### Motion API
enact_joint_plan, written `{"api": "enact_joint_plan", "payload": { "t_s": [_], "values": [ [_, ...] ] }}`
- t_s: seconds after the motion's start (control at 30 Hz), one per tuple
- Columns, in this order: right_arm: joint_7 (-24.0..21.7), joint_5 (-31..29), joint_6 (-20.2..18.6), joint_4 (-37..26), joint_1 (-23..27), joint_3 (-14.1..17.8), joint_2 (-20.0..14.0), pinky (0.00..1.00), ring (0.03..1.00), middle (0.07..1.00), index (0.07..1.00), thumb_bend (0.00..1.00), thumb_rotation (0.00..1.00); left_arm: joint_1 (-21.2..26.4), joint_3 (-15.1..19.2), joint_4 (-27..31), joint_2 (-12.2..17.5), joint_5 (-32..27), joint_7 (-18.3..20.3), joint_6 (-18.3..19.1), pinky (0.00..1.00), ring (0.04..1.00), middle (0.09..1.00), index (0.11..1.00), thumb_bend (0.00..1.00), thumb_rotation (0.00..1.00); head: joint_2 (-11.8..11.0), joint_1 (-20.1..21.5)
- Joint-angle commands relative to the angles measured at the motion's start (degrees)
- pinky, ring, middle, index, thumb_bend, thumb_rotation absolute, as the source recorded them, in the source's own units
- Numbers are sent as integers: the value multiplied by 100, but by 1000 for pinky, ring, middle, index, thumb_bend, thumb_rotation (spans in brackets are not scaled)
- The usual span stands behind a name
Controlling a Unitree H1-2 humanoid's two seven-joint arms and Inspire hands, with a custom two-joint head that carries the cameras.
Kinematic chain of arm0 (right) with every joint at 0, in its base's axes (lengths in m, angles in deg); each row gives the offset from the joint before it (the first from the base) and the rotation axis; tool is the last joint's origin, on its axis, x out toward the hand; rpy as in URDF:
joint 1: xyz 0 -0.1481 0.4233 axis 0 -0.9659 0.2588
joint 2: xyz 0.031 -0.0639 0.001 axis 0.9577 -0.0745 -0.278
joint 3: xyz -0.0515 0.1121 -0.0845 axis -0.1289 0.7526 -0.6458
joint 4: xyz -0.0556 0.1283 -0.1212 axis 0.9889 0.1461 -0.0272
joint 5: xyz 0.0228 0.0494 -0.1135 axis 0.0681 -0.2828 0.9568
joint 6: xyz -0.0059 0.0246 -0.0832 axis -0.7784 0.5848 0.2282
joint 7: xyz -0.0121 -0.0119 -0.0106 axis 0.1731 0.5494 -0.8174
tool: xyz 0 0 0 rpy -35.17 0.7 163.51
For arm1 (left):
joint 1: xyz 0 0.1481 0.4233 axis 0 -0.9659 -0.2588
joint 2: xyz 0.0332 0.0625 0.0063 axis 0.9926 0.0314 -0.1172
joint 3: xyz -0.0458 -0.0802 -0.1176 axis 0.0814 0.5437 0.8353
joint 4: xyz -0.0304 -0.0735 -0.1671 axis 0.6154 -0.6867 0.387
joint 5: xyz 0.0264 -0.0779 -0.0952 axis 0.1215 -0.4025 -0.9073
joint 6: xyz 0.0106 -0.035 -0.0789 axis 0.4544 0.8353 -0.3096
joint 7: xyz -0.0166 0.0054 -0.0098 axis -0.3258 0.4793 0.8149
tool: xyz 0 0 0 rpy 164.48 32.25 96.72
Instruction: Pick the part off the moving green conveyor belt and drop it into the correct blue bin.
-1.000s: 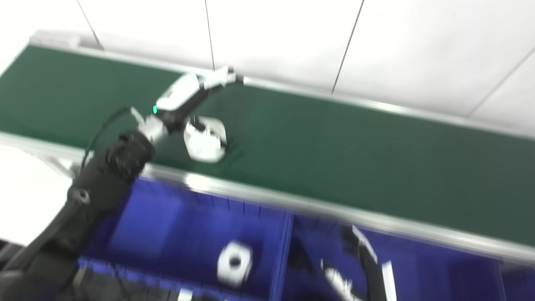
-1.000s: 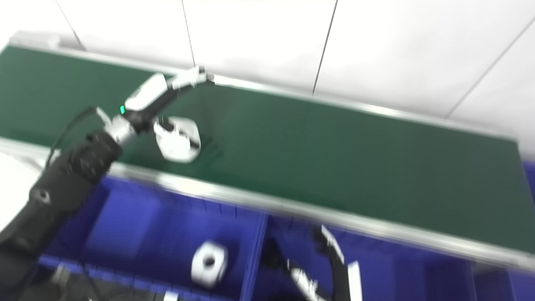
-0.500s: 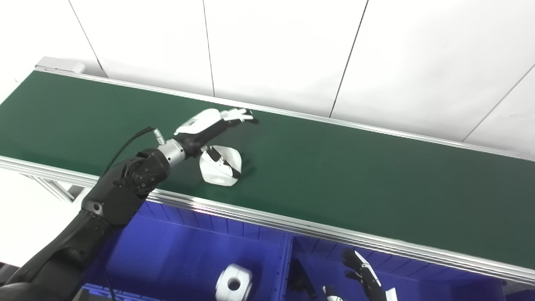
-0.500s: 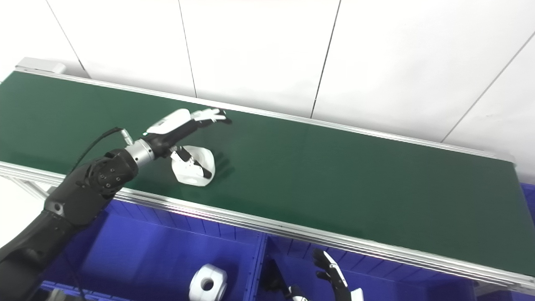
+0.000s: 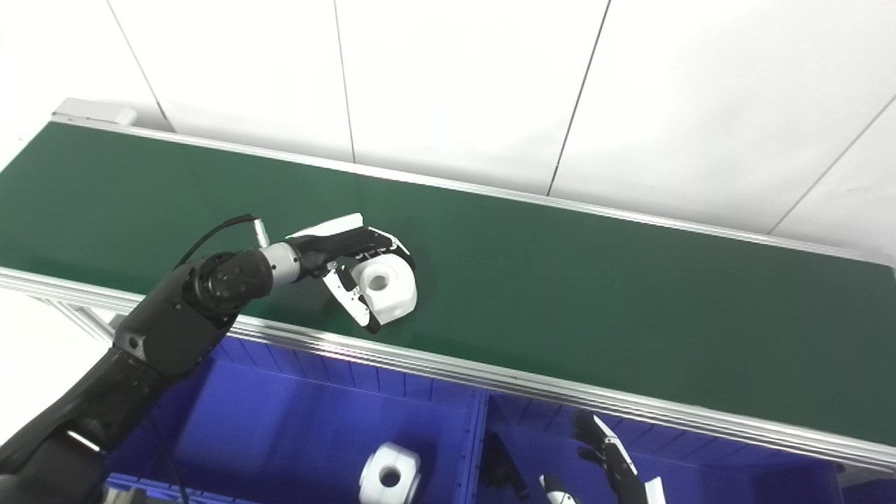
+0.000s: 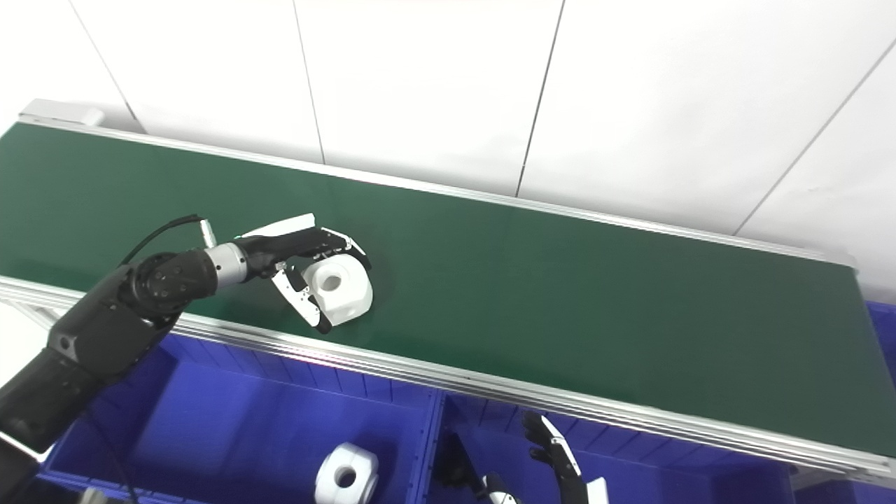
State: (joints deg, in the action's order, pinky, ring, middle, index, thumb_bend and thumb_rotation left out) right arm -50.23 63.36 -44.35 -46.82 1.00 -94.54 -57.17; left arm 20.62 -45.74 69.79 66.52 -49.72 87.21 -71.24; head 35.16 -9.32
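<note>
A white blocky part (image 5: 385, 285) with a round hole rests on the green conveyor belt (image 5: 595, 294), near its front rail. My left hand (image 5: 350, 262) wraps it: the fingers (image 5: 383, 240) curl over its far side and the thumb (image 5: 350, 302) presses its near left side. The part is tilted, its hole facing up. My right hand (image 5: 610, 458) hangs low at the bottom edge, over the right blue bin (image 5: 735, 462), fingers spread and holding nothing.
The left blue bin (image 5: 280, 420) below the belt's front rail (image 5: 532, 385) holds another white part (image 5: 389, 476). A dark object (image 5: 500, 465) sits in the right bin beside the divider. A white panelled wall rises behind the belt.
The left hand's fingers, stretched out flat above the part before, have curled down around it, and the part has tipped so its hole shows. The camera shifted early on. The right hand stayed put.
</note>
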Motion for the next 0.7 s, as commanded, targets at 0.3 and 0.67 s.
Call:
{"api": "enact_joint_plan", "payload": {
  "t_s": [0.3,0.67],
  "values": [
    [16,-36,347,-172,-13,21,33,754,814,824,835,579,376,-341,-26,71,93,245,-587,-252,403,471,465,524,515,0,48,-2],
    [-94,-4,348,-312,-152,69,34,740,817,832,843,583,413,-831,553,287,-271,-478,-1327,-1739,383,386,482,556,491,0,234,92]
  ]
}}
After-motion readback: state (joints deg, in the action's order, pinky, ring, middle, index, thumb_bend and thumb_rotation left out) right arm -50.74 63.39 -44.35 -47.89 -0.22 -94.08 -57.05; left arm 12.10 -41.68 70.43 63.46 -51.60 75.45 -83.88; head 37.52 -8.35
